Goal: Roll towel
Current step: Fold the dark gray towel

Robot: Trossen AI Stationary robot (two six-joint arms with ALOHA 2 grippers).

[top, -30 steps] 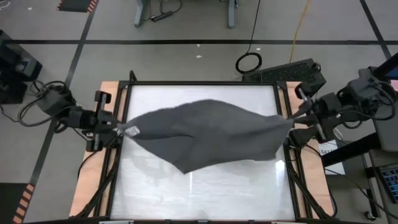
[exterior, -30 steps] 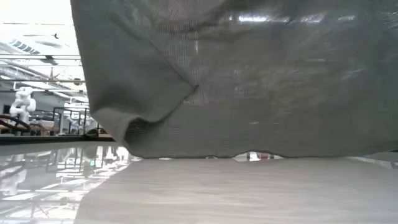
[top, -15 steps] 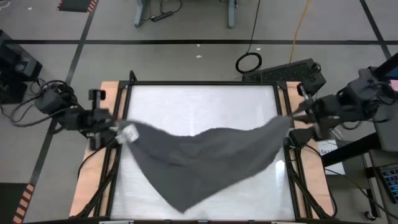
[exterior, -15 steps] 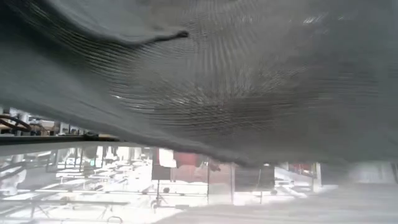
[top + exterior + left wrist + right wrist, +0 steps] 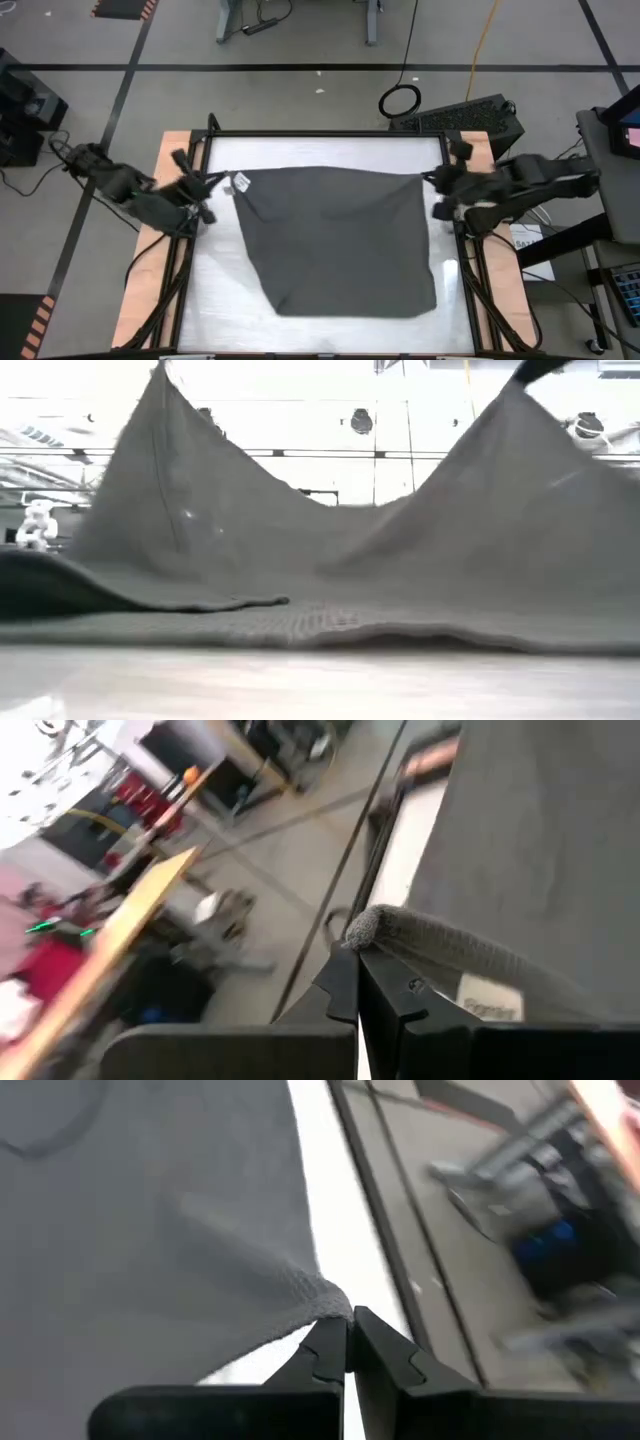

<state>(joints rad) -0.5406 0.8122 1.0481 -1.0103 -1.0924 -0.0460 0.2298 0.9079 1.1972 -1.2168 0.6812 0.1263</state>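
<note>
Left gripper (image 5: 222,181) and right gripper (image 5: 424,180) each pinched a far corner of the towel (image 5: 335,238), its body draped on the white table (image 5: 320,150). I judged: lower both corners together, taut, flat.

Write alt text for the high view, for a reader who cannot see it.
A dark grey towel lies spread over a white table, seen from straight above. The left claw pinches its far left corner and the right claw pinches its far right corner, both shut on the cloth. A small white label shows at the left corner.
</note>
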